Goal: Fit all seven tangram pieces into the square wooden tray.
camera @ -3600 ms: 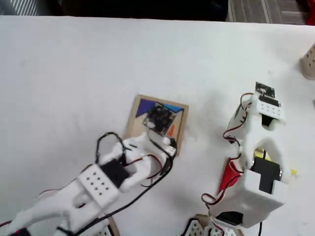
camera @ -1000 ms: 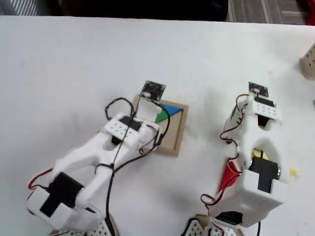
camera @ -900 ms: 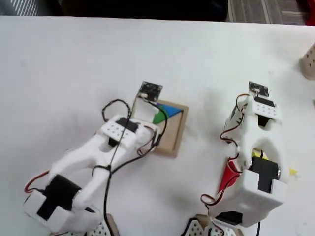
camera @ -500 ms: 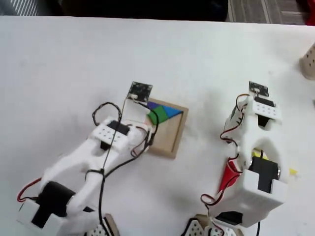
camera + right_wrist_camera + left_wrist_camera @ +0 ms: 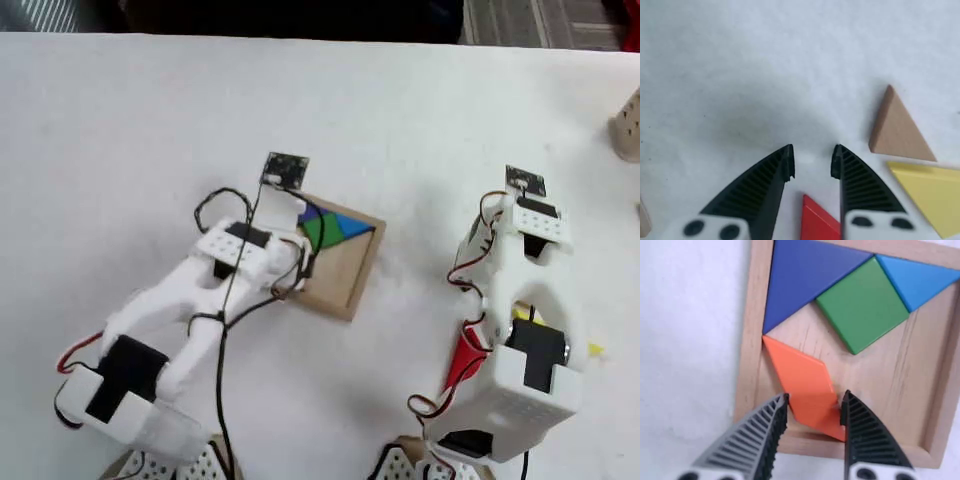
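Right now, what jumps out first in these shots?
The square wooden tray near the table's middle is partly filled: a dark blue triangle, a green square and a light blue triangle sit along one side. The left gripper has its open jaws either side of an orange parallelogram lying in the tray. The right gripper hangs open over bare table beside a red piece, a yellow triangle and a plain wooden triangle.

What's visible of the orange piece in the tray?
The orange piece is a flat parallelogram, smooth and painted-looking, lying flat on the floor of the wooden tray along one wall. One tip meets the corner of the dark blue triangle. The left gripper is open, straddling the piece's other end; contact is unclear.
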Available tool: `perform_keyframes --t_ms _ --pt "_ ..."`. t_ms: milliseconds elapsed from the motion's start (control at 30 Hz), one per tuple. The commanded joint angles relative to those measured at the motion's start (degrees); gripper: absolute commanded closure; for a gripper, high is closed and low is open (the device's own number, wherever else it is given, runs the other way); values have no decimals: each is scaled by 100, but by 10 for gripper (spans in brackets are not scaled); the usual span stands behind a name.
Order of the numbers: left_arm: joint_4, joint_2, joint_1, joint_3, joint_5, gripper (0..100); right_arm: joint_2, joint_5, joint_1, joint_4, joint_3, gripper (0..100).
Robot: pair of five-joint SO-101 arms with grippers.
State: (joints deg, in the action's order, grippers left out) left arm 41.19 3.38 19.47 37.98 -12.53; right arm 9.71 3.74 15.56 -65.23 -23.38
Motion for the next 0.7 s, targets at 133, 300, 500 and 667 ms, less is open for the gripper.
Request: perform_keyframes --t_ms 133,300,500,667 --pt "141 31 -259 -176 105 819 -207 316 -48 57 26 879" --pt "413 75 -295 -404 580 737 -207 334 -48 57 26 879" --pt "457 84 -303 -413 1442 697 -207 352 -48 57 26 879" --pt "404 101 -259 -413 1618 787 -207 352 -48 57 26 879"
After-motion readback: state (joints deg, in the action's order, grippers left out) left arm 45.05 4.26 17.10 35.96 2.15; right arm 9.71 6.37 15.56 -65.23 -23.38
